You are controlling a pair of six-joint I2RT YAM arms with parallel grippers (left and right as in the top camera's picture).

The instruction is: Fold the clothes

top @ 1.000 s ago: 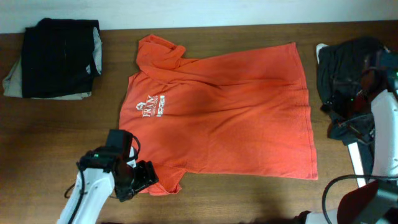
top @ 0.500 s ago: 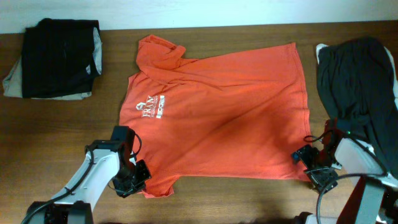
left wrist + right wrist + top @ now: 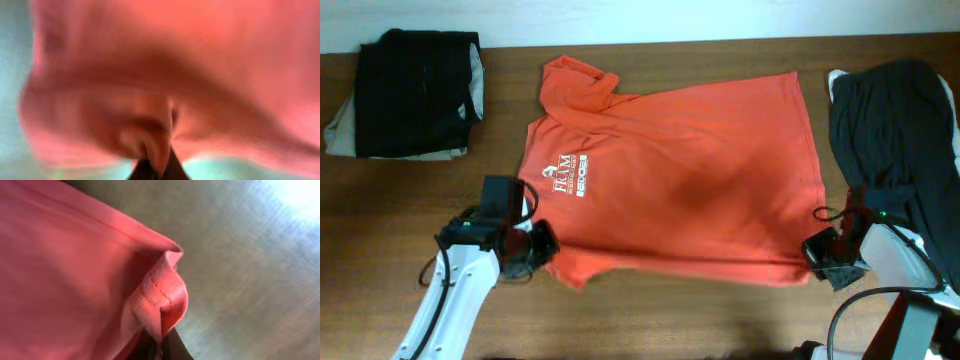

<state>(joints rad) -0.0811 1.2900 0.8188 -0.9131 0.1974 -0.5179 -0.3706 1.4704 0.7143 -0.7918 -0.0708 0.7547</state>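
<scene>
A red-orange T-shirt (image 3: 690,180) with white lettering lies spread across the wooden table, collar to the left. My left gripper (image 3: 545,245) is shut on the shirt's near-left sleeve, and in the left wrist view the red fabric (image 3: 160,75) bunches out of the closed jaws (image 3: 157,167). At the near-right hem corner my right gripper (image 3: 817,250) is shut on the cloth; the right wrist view shows the stitched hem (image 3: 162,297) pinched between its fingertips (image 3: 161,350). The near edge of the shirt is lifted slightly.
A folded black garment (image 3: 415,90) sits on a beige one at the far left corner. Another black garment (image 3: 895,130) lies heaped at the right edge, close to my right arm. The table top runs on beneath both arms.
Both grippers have closed on the shirt: the left on the sleeve, the right on the hem corner after coming in from the right. The near edge has been lifted slightly.
</scene>
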